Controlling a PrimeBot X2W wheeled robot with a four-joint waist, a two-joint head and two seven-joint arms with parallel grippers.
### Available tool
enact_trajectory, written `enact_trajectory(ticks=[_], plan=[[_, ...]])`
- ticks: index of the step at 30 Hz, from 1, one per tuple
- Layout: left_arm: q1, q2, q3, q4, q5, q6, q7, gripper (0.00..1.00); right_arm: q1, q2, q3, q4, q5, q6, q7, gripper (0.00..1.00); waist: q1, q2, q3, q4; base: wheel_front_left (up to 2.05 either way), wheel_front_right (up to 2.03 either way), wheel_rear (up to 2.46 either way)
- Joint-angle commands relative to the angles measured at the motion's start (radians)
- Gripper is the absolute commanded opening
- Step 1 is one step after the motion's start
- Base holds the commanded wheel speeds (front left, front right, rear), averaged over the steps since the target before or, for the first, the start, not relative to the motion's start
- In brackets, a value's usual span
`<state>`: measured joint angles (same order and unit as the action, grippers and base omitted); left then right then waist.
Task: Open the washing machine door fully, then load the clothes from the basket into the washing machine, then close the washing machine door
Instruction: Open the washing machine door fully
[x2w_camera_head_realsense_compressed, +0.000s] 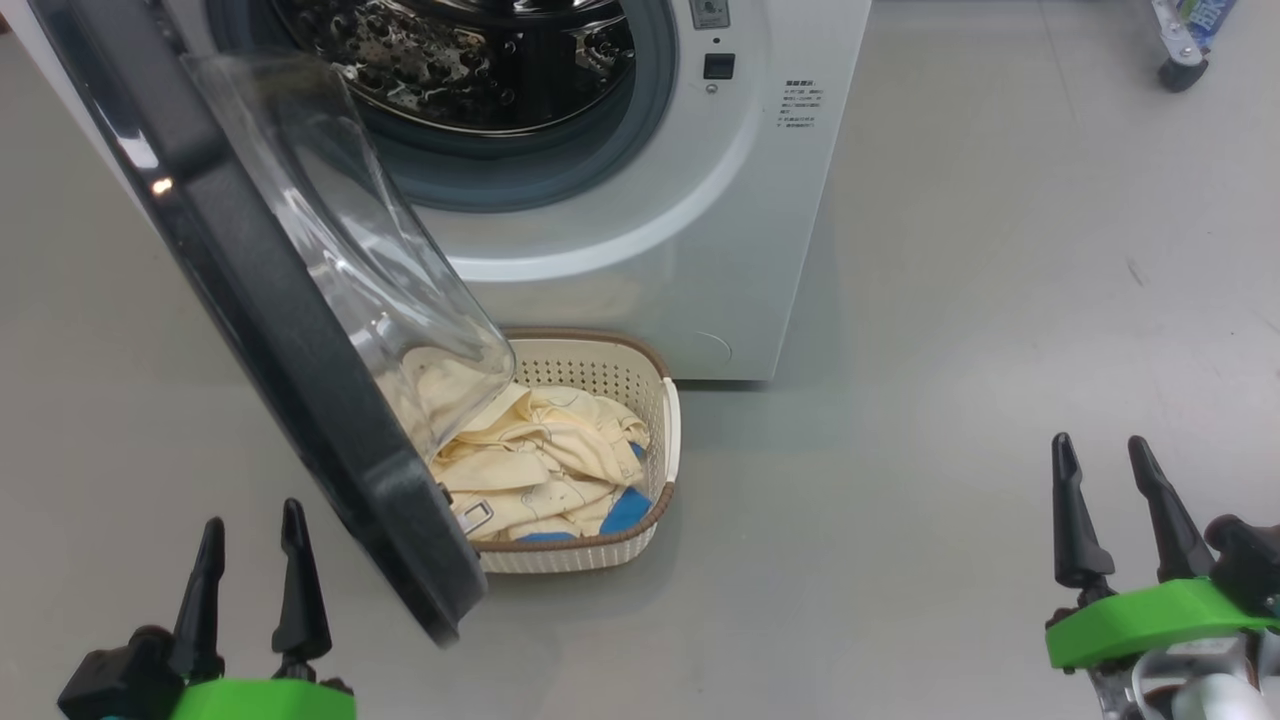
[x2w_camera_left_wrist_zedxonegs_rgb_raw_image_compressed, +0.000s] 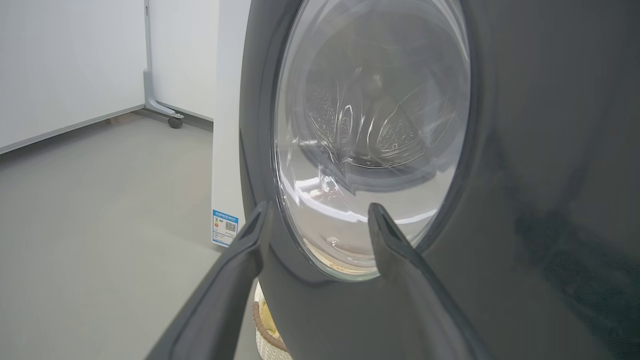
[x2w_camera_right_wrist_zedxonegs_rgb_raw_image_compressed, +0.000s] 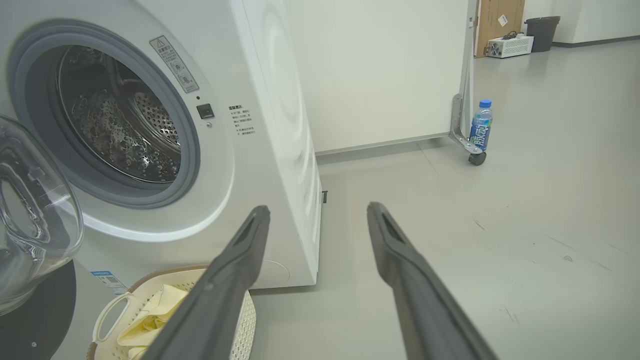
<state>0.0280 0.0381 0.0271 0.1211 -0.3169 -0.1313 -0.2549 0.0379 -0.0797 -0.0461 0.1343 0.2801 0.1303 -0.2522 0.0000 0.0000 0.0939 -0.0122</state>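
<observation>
Left claw (x2w_camera_head_realsense_compressed: 252, 515) and right claw (x2w_camera_head_realsense_compressed: 1100, 441) both gape empty. With the washing machine door (x2w_camera_head_realsense_compressed: 250, 300) hanging part-open over the basket (x2w_camera_head_realsense_compressed: 668, 420), reaching for the clothes (x2w_camera_head_realsense_compressed: 530, 455) risks striking its glass.

1. The washing machine (x2w_camera_head_realsense_compressed: 700, 250) I see is white, with a steel hole-dotted drum (x2w_camera_head_realsense_compressed: 480, 60) and a grey gasket (x2w_camera_head_realsense_compressed: 655, 100).
2. Beside my left gripper (x2w_camera_head_realsense_compressed: 252, 515), the washing machine door (x2w_camera_head_realsense_compressed: 250, 310) is glossy black around clear glass.
3. Beyond that gripper, the basket (x2w_camera_head_realsense_compressed: 600, 375) is perforated cream with a brown rim, and the clothes (x2w_camera_head_realsense_compressed: 530, 450) are pale yellow and blue.
4. My right gripper (x2w_camera_head_realsense_compressed: 1100, 440) has black fingers (x2w_camera_head_realsense_compressed: 1072, 530) on green mounts (x2w_camera_head_realsense_compressed: 1150, 615).
</observation>
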Motion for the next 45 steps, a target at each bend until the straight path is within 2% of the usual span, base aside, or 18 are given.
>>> enact_trajectory(ticks=[1,2,3,4,5,11,19,26,30,34,38,41,45], plan=[[-0.013,0.012,0.034,-0.025,-0.001,0.001,-0.007,1.0,-0.016,-0.006,0.016,-0.029,-0.006,0.0,-0.01,1.0,0.0,0.0,0.0,-0.001,0.0,0.0,0.0],[-0.012,0.012,0.034,-0.022,-0.001,0.001,-0.007,1.0,-0.017,-0.005,0.016,-0.029,-0.006,0.0,-0.01,1.0,0.0,0.0,0.0,-0.001,0.0,0.0,0.0],[-0.012,0.012,0.034,-0.018,-0.002,0.001,-0.007,0.89,-0.017,-0.005,0.016,-0.03,-0.006,0.0,-0.01,1.0,0.0,0.0,0.0,-0.002,0.0,0.0,0.0],[-0.012,0.012,0.034,-0.013,-0.003,0.001,-0.007,0.41,-0.017,-0.005,0.015,-0.03,-0.007,0.0,-0.01,1.0,0.0,0.0,0.0,-0.002,0.0,0.0,0.0],[-0.013,0.012,0.034,-0.01,-0.004,0.001,-0.007,0.0,-0.017,-0.004,0.014,-0.03,-0.007,0.0,-0.01,1.0,0.0,0.0,0.0,-0.002,0.0,0.0,0.0],[-0.014,0.012,0.039,0.006,-0.021,0.001,-0.007,0.0,-0.015,-0.003,0.008,-0.03,-0.007,0.0,-0.01,1.0,0.0,0.0,-0.002,0.005,0.0,0.0,0.0],[-0.027,0.012,0.106,-0.033,-0.036,0.001,-0.007,0.0,-0.01,0.0,0.003,-0.034,-0.009,0.0,-0.01,1.0,0.0,0.0,-0.01,0.022,0.0,0.0,0.0],[-0.079,0.016,0.171,-0.166,0.012,0.001,-0.007,0.0,0.0,0.002,-0.007,-0.039,-0.015,0.0,-0.01,1.0,0.0,0.0,-0.022,0.048,0.0,0.0,0.0],[-0.124,0.033,0.172,-0.285,0.043,0.001,-0.007,0.0,0.008,0.003,-0.012,-0.038,-0.017,0.0,-0.01,1.0,0.0,0.0,-0.033,0.063,0.0,0.0,0.0],[-0.174,0.044,0.097,-0.416,0.075,0.001,0.013,0.0,0.02,0.005,-0.021,-0.04,-0.018,0.0,-0.01,1.0,0.0,0.0,-0.043,0.082,0.0,0.0,0.0],[-0.231,0.037,-0.027,-0.546,0.097,0.001,0.1,0.0,0.026,0.008,-0.022,-0.04,-0.018,0.0,-0.01,1.0,0.0,0.0,-0.051,0.097,0.0,0.0,0.0],[-0.256,0.024,-0.143,-0.612,0.073,0.007,0.17,0.0,0.026,0.011,-0.02,-0.038,-0.019,0.0,-0.01,1.0,0.0,0.0,-0.053,0.103,0.0,0.0,0.0],[-0.235,0.014,-0.309,-0.626,-0.001,0.046,0.232,0.0,0.024,0.014,-0.012,-0.036,-0.019,0.0,-0.01,1.0,0.0,0.0,-0.054,0.101,0.0,0.0,0.0]])
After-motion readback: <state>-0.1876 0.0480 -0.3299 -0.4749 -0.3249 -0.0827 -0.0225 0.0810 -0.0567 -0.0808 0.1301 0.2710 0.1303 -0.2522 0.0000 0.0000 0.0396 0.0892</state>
